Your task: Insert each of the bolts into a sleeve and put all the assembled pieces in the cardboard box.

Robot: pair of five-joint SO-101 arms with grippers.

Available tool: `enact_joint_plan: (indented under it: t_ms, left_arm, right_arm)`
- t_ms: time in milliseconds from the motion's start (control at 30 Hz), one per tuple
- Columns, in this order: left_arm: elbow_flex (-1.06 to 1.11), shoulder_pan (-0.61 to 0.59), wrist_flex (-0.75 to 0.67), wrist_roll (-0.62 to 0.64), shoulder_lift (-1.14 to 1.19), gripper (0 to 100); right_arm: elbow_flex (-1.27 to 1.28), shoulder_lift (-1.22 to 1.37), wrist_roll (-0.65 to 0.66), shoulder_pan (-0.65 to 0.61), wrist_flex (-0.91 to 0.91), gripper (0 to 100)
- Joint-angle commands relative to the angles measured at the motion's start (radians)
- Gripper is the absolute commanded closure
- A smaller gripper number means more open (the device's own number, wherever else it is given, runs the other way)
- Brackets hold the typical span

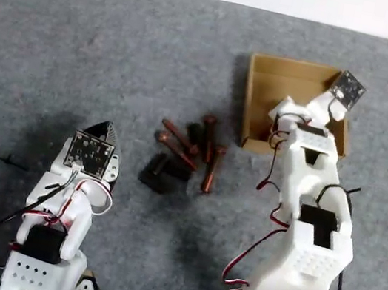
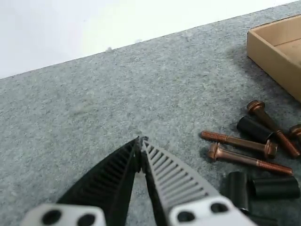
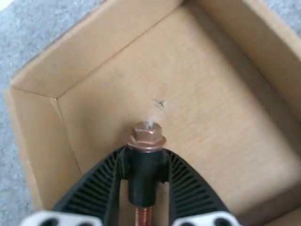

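1. Gripping a black sleeve point(image 3: 141, 181) with a copper bolt point(image 3: 146, 136) pushed through it, the right gripper point(image 3: 144, 157) is hanging over the inside of the cardboard box point(image 3: 211, 94).
2. Its two ribbed fingers point(image 3: 101, 181) are pressing on opposite sides of the sleeve, so the tool is grasping the assembled piece.
3. The bolt's flanged hex head is sitting against the sleeve end that is facing the box floor. The threaded shank is sticking out of the other end, between the fingers.
4. In the high view the right arm point(image 1: 308, 203) is stretching over the near edge of the box and is covering its right part.
5. The left gripper point(image 2: 141, 140) is clenched with its tips touching and nothing between them. It is pointing forward over the grey mat point(image 2: 94, 108), beside the pile of parts.
6. Several loose bolts point(image 1: 178, 135) and loose sleeves point(image 1: 163, 171) are lying in a small heap on the mat between the two arms, outside the box and near its left wall.
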Motion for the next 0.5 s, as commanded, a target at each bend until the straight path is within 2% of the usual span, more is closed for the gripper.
enact_joint_plan:
  t_ms: [0, 133, 467]
  left_arm:
    - [0.019, -0.015, -0.026, -0.003, -0.01, 99]
    - [0.019, -0.015, -0.026, -0.003, -0.01, 99]
    - [0.019, -0.016, -0.026, -0.003, -0.01, 99]
  right_arm:
    - [-0.062, -0.022, -0.006, 0.01, -0.022, 85.1]
    - [-0.062, -0.022, -0.006, 0.007, -0.022, 68.9]
    - [-0.061, -0.05, -0.006, 0.004, 0.008, 67.9]
